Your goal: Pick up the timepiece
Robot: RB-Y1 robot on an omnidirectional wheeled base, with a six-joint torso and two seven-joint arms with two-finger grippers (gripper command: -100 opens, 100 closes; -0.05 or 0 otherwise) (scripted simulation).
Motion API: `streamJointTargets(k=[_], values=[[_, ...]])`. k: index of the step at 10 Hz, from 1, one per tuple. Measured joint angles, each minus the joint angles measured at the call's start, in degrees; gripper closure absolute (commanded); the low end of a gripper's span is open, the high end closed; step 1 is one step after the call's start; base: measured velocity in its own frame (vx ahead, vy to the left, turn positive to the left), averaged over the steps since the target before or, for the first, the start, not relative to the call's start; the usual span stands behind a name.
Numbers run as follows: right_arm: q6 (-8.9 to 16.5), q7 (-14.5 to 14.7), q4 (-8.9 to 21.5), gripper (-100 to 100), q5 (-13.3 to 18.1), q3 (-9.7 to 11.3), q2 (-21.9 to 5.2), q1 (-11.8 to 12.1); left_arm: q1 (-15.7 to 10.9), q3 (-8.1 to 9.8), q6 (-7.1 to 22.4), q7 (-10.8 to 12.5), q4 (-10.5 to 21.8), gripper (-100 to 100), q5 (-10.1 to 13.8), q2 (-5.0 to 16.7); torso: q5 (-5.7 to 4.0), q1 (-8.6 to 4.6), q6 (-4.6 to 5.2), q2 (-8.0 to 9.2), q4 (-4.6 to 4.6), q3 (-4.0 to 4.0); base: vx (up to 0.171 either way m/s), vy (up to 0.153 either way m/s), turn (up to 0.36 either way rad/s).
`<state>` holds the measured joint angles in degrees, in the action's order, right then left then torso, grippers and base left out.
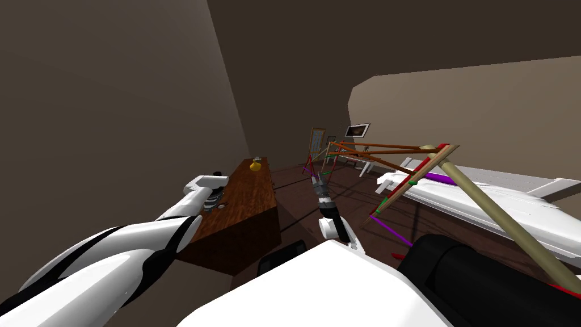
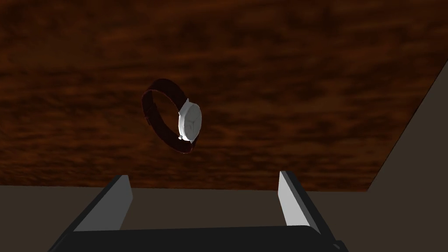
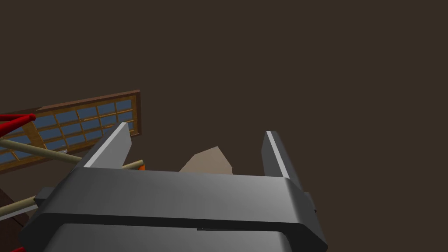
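Left gripper hangs empty, fingers spread wide, over a brown wooden top. Ahead of its fingertips, untouched, the watch (white face, dark strap) rests on that wood.

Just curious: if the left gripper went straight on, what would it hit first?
Most likely the watch, in line with the gap of the open left gripper, resting on the brown table; depth is hard to judge.

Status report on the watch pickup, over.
Left gripper open, short of the watch, not touching. Watch sits on the wooden cabinet top. Right gripper open, idle. Nothing in the way.
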<state>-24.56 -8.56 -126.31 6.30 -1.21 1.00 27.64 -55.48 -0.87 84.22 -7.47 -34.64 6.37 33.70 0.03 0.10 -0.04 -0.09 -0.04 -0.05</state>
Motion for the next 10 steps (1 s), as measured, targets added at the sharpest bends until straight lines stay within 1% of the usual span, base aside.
streamJointTargets(k=[2, 3, 4, 6, 7, 8, 9, 10], values=[[0.00, 0.00, 0.00, 0, 0.00, 0.00, 0.00, 0.00, -0.71, -0.61, 0.70, 0.86, 2.12, -100, -1.08, -0.04, -0.01, -0.03, -0.01, 0.00, 0.00, 0.00, 0.039, 0.010, -0.144], [0.00, 0.00, 0.00, 0, 0.00, 0.00, 0.00, 0.00, -1.16, -1.09, 1.10, 1.59, 3.96, -100, -1.97, -0.21, -0.01, -0.05, 0.01, -0.07, -0.02, -0.04, 0.066, 0.018, -0.130], [0.00, 0.00, 0.00, 0, 0.00, 0.00, 0.00, 0.01, -0.59, -1.36, 2.36, 2.34, 3.48, -100, -2.56, -0.34, 0.00, -0.02, -0.03, -0.13, -0.03, -0.07, 0.072, 0.015, -0.093], [0.00, 0.00, 0.00, 0, 0.00, 0.00, 0.00, 0.01, -0.72, -1.91, 4.31, 3.49, 4.73, -100, -3.59, -0.81, -0.01, -0.06, -0.02, -0.19, -0.04, -0.11, 0.042, 0.001, -0.058], [0.00, 0.00, 0.00, 0, 0.00, 0.00, 0.00, 0.01, -0.78, -1.95, 4.49, 3.59, 4.84, 0, -3.64, -0.84, -0.02, -0.08, -0.05, -0.01, -0.01, -0.01, 0.000, 0.000, 0.000], [0.00, 0.00, 0.00, 0, 0.00, 0.00, 0.00, 0.01, -0.77, -1.94, 4.47, 3.58, 4.83, -100, -3.64, -0.84, -0.02, -0.08, -0.04, 0.06, 0.02, 0.04, 0.052, -0.086, 0.173], [0.00, 0.00, 0.00, 0, 0.00, 0.00, 0.01, 0.02, 0.40, -1.89, 2.60, 2.27, 5.61, -100, -2.13, 0.69, -0.04, -0.28, -0.13, -0.03, 0.00, -0.01, 0.055, -0.105, 0.172], [0.00, 0.00, 0.00, 0, 0.00, 0.00, 0.01, 0.01, 3.79, -1.64, 2.89, 1.06, 1.78, -100, -0.25, 2.16, -0.07, -0.35, -0.08, -0.04, -0.01, -0.03, 0.020, -0.033, 0.067]])
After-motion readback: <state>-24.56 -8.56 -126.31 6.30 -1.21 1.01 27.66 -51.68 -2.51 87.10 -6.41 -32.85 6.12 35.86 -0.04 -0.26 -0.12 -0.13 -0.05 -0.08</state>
